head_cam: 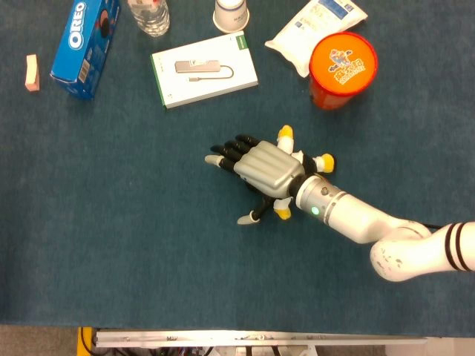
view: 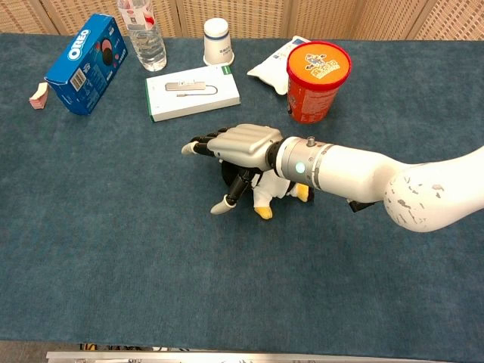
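Chest view shows the right hand [view: 238,151] spread flat, thumb apart, over the penguin toy [view: 266,190], gripping nothing.

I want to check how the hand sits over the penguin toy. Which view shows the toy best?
The chest view: under the right hand it shows the penguin toy's black and white body and yellow feet. The head view looks straight down, so the hand hides much of the toy.

Silver hand [head_cam: 261,165], glossy white forearm [head_cam: 356,219]
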`<state>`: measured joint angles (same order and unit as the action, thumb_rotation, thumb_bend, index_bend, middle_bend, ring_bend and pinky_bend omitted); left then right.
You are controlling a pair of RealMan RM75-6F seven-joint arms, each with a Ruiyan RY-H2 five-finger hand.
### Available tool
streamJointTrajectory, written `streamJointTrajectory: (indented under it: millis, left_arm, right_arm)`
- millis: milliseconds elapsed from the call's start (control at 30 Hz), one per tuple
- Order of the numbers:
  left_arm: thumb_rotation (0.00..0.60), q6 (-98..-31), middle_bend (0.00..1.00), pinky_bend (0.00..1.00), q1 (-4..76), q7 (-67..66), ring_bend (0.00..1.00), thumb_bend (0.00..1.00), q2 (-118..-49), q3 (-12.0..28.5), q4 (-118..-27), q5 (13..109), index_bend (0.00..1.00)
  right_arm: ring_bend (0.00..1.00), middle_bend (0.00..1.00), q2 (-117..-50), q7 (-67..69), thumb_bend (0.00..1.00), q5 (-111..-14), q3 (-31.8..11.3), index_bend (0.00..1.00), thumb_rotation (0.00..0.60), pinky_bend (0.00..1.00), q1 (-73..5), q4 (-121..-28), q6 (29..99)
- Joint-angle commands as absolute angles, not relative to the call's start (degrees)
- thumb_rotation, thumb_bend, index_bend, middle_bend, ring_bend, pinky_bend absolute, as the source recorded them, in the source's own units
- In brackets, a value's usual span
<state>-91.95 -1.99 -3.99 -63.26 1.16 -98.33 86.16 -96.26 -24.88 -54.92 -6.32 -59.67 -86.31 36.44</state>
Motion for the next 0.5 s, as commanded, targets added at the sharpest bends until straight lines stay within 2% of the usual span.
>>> streamJointTrajectory:
  millis: [33, 233, 500]
  left_arm:
    - [0.6, -92.0, 0.0, 0.02, -2.1, -4.0, 0.0, 0.25, -63.3, 1.0, -98.2, 86.3, 0.0]
    - [0.6, -91.8, 0.0, 0.02, -2.4, -3.9, 0.0, 0.25, -63.2, 0.8, -97.9, 86.1, 0.0]
    - [0.6, -91.4, 0.0, 0.02, -2.3, -4.2, 0.0, 0.25, -63.3, 0.9, -97.7, 85.9, 0.0]
  right_arm:
    - [0.0, 0.01, -97.1, -25.8, 0.0, -53.5, -5.1, 0.0, 0.35, 0.0, -60.3, -85.0, 36.2]
    - [0.0, 0.01, -96.3, -26.4, 0.0, -53.1, -3.1, 0.0, 0.349, 0.0, -60.2, -85.4, 37.0]
    - [0.0, 0.01, -90.0, -22.9, 0.0, -57.9, -2.4, 0.0, 0.35, 0.0, -57.4, -92.1, 40.3]
